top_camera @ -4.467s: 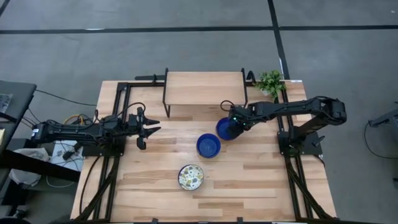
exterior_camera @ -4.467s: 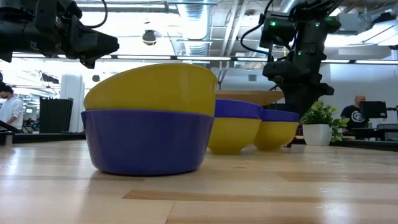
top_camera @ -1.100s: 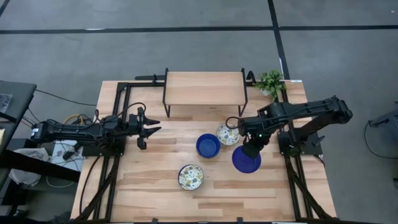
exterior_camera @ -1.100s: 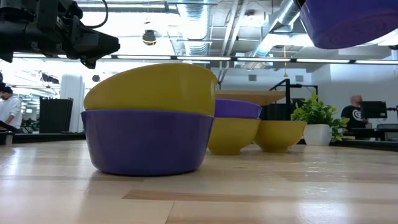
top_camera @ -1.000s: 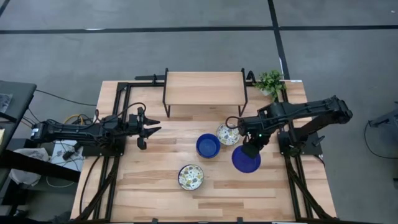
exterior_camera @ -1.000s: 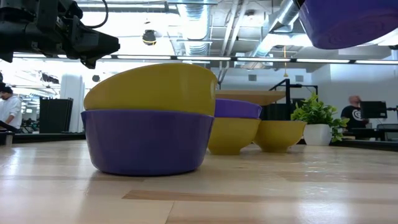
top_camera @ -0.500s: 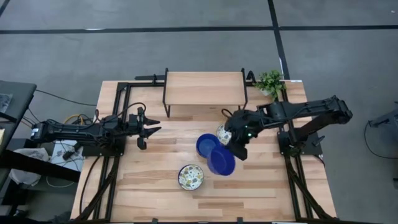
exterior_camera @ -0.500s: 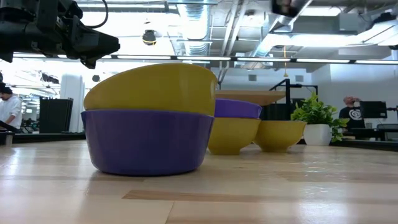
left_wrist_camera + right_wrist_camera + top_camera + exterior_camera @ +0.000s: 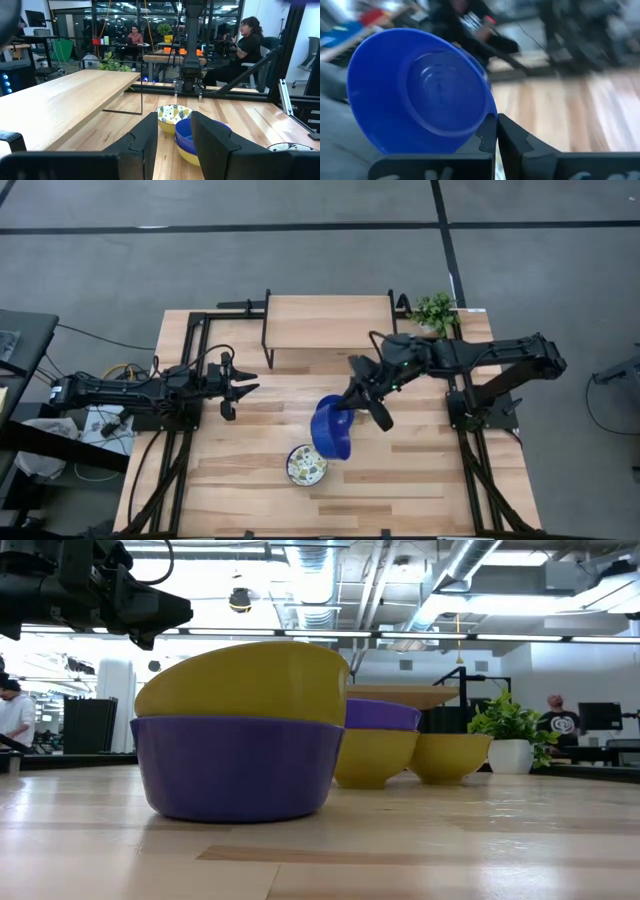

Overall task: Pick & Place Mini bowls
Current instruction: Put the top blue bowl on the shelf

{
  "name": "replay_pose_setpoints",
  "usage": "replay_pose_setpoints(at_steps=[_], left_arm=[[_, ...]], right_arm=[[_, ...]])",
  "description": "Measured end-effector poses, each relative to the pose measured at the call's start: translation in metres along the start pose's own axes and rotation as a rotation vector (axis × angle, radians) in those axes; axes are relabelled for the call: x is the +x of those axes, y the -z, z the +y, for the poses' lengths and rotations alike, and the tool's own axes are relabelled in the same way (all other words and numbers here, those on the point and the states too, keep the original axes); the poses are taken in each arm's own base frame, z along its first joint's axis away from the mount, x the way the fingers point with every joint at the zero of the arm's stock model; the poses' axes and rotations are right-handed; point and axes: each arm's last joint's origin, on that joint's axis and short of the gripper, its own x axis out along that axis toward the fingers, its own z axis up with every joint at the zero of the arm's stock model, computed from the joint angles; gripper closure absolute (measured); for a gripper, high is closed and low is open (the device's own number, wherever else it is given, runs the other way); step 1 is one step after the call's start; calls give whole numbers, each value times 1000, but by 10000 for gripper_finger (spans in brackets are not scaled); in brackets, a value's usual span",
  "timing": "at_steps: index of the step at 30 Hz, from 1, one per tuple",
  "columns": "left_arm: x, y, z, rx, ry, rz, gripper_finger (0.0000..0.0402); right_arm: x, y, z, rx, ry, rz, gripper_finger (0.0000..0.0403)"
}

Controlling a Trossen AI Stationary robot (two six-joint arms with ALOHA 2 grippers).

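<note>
1. Bowls: 6 mini bowls can be counted across the views, 3 blue and 3 white with a green-yellow flower pattern.
2. Blue bowl number 1 (image 9: 333, 432) is in the air over the middle of the table (image 9: 260, 480), tilted steeply on its side. In the right wrist view this blue bowl (image 9: 420, 95) shows its inside, and its rim is pinched between the fingers.
3. Right gripper (image 9: 362, 405) reaches from the right side to the middle of the table and is closed on the rim of this bowl.
4. Blue bowl number 2 (image 9: 200, 135) sits nested in a flowered bowl (image 9: 192, 156) in the left wrist view. In the high view this pair is mostly hidden under the held bowl.
5. Flowered bowl number 2 (image 9: 171, 116) stands just behind that pair, close to it. I cannot tell if they touch.
6. Flowered bowl number 3 (image 9: 306, 465) sits nested in blue bowl number 3 on the front part of the table, just beside and below the held bowl in the high view.
7. Left gripper (image 9: 238, 386) hangs over the left part of the table, well apart from the bowls. Its 2 fingers (image 9: 145, 140) are spread apart and hold nothing.
8. Other things: 1 wooden shelf (image 9: 328, 322) at the back of the table and 1 small green plant (image 9: 435, 311) at the back right corner.
9. People: 2 persons (image 9: 247, 45) sit at desks in the room behind, seen in the left wrist view.
</note>
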Motion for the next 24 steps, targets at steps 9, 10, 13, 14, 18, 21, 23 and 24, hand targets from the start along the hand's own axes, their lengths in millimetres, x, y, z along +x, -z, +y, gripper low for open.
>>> replay_pose_setpoints(at_steps=[9,10,13,14,18,21,23,24], left_arm=[[0,0,0,0,0,0,286],[0,0,0,0,0,0,286],[0,0,0,0,0,0,286],[0,0,0,0,0,0,286],[0,0,0,2,0,0,286],[0,0,0,3,0,0,286],[0,0,0,3,0,0,286],[0,0,0,3,1,0,286]], right_arm=[[-5,-24,13,-145,-304,-196,403],[-6,-25,14,-159,-332,-208,403],[-8,-30,19,-188,-413,-241,403],[-9,-31,20,-194,-438,-250,403],[-10,-34,22,-214,-485,-269,403],[-10,-33,22,-190,-486,-259,403],[-10,-33,22,-185,-485,-258,403],[-9,-33,21,-183,-481,-258,403]])
